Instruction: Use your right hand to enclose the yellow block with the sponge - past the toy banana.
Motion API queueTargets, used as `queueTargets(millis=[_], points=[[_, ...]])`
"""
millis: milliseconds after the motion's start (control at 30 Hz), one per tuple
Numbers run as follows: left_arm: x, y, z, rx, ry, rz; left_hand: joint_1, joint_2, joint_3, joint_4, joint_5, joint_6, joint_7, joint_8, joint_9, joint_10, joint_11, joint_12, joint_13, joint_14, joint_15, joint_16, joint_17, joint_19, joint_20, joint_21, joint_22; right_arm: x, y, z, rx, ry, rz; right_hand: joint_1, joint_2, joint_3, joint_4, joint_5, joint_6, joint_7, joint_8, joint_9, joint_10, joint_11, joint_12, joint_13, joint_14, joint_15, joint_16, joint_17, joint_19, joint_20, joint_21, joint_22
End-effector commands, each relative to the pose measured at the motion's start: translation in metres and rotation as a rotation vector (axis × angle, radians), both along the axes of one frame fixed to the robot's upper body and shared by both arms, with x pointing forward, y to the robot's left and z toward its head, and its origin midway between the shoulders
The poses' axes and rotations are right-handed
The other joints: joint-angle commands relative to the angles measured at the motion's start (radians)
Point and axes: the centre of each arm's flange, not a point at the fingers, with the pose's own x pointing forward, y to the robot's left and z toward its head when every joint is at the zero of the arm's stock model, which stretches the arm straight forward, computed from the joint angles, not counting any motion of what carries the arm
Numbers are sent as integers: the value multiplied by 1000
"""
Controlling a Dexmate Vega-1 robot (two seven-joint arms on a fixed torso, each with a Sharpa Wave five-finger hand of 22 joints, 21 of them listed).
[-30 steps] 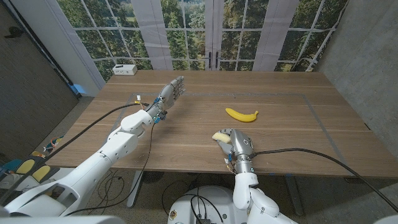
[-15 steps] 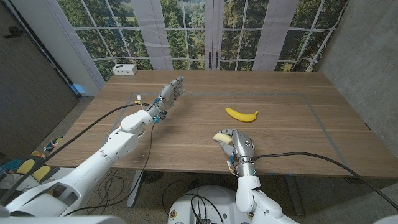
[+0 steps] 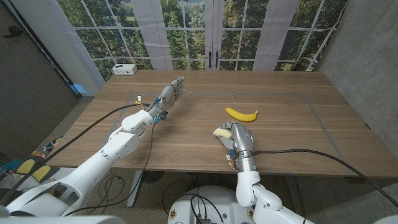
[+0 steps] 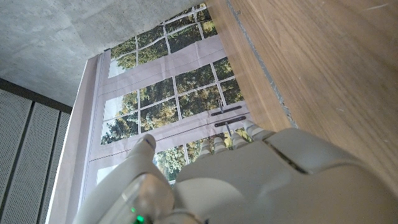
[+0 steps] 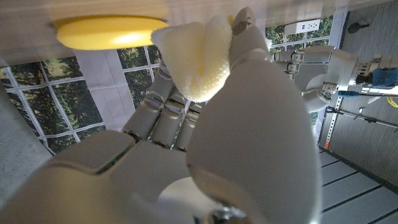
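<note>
Sponge (image 3: pixel 221 132) is pinched in the right hand (image 3: pixel 239 142), fingers wrapped around it, near the table's (image 3: pixel 292 118) front edge, just short of the toy banana (image 3: pixel 241 114) mid-table; left hand (image 3: pixel 169 94) hangs toward the far-left corner, fingers extended, holding nothing.

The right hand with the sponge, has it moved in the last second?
Yes. The right hand, holding the sponge, has moved up the table, closer to the toy banana.

arms: glossy white shells | left robot hand (image 3: pixel 172 91), right robot hand (image 3: pixel 239 138): pale grey, segmented fingers | cables: black
</note>
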Motion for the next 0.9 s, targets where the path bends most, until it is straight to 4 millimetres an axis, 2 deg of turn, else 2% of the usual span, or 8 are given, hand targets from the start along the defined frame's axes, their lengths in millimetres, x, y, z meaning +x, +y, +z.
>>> queueTargets(millis=[33,333,400,900], points=[[2,2,1,-4,-2,2,4,3,2,-5,-4,-13,-2,0,4,-32,-8,-5,3,-72,-2,3,3,-1,-5,0,5,-4,2,31,14,-131,44,195,205,-2,3,1,35,32,-3,2,7,-1,-6,4,83,-154,-5,2,-8,-101,14,6],[6,4,2,-13,-1,0,4,3,2,-5,-4,-14,-2,0,4,-30,-6,-4,3,-73,-3,3,2,0,-6,0,5,-1,5,41,24,-150,75,198,205,-5,4,1,35,35,-6,2,6,2,-10,5,87,-154,-11,2,-16,-101,31,8],[6,5,3,-9,-1,5,4,3,2,-5,-4,-13,-2,0,4,-31,-5,-4,3,-72,-2,3,2,-1,-5,0,5,1,5,44,44,-147,95,199,205,-6,4,2,35,34,-7,2,6,-3,-11,6,88,-154,-13,3,-19,-101,36,9],[9,8,6,-25,-5,9,4,3,2,-6,-4,-12,-2,0,5,-31,-6,-4,3,-73,-2,3,2,0,-6,0,5,11,-7,70,234,-88,304,204,209,-11,8,2,29,39,-14,4,1,7,-17,16,93,-153,-28,5,-42,-100,71,11]])
